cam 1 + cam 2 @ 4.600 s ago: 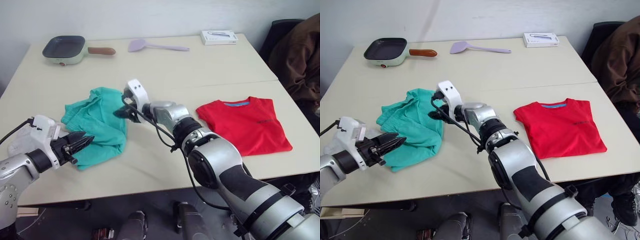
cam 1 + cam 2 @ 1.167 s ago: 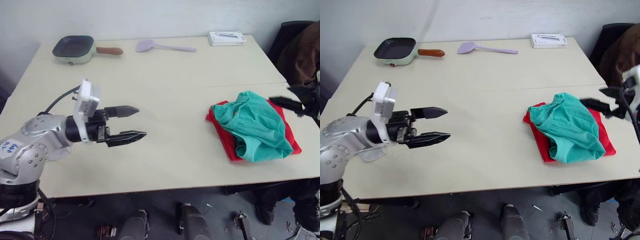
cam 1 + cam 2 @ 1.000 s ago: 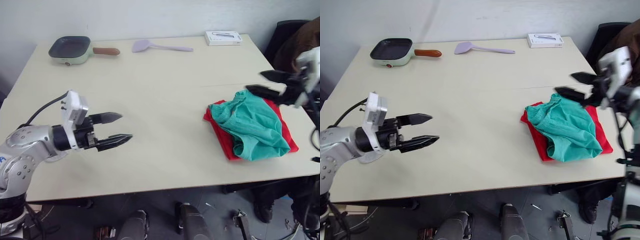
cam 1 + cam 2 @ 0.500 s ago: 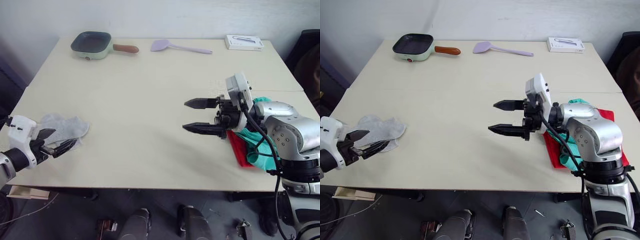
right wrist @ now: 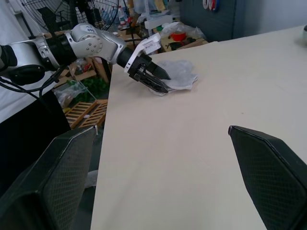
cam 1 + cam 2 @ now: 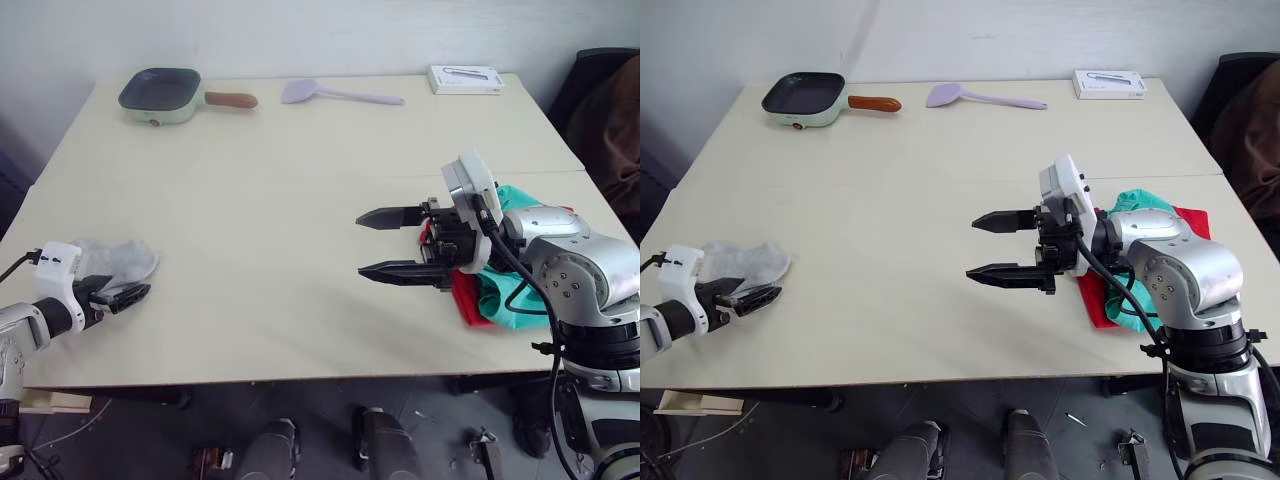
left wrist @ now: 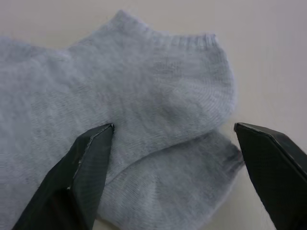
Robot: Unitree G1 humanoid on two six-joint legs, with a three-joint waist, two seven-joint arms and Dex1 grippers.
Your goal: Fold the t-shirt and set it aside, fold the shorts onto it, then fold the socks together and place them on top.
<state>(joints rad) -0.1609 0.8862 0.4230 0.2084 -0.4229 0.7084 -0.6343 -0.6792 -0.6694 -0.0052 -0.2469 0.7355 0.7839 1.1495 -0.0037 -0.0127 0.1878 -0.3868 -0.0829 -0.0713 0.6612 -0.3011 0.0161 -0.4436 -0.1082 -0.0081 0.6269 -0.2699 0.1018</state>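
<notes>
Straddling the socks (image 7: pixel 144 120), left gripper (image 7: pixel 175 158) spread wide; right gripper (image 6: pixel 385 243) agape, empty

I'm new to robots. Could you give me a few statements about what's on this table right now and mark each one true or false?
1. The shorts lie on the t-shirt. True.
2. The socks sit on top of the shorts. False: they lie at the table's other end, by the left gripper.
3. The right gripper is open. True.
4. The right gripper holds the spatula. False: it holds nothing.
5. The left gripper's fingers are open on either side of the socks. True.
</notes>
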